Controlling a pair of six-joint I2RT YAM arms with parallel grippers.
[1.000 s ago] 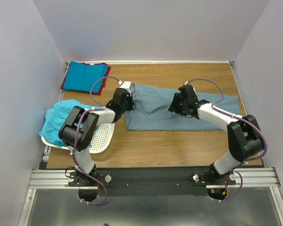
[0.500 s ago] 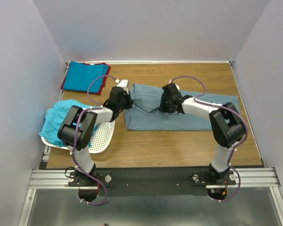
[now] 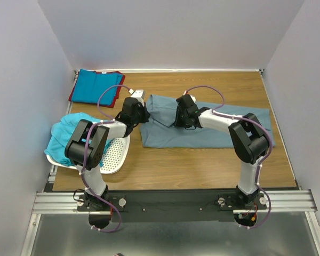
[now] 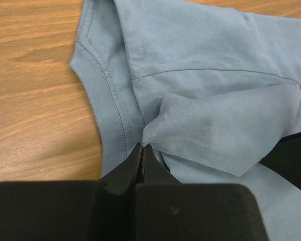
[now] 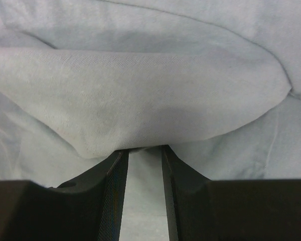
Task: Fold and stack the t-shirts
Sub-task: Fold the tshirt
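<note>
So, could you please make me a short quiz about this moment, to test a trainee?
1. True or false: the left gripper is wide open above bare wood.
2. What lies in the white basket? A) a turquoise t-shirt B) a red t-shirt C) a towel
3. Fill in: the folded bright blue t-shirt lies at the far ___ corner of the table.
Key: 1 false, it is shut on the grey-blue t-shirt. 2 A. 3 left.
</note>
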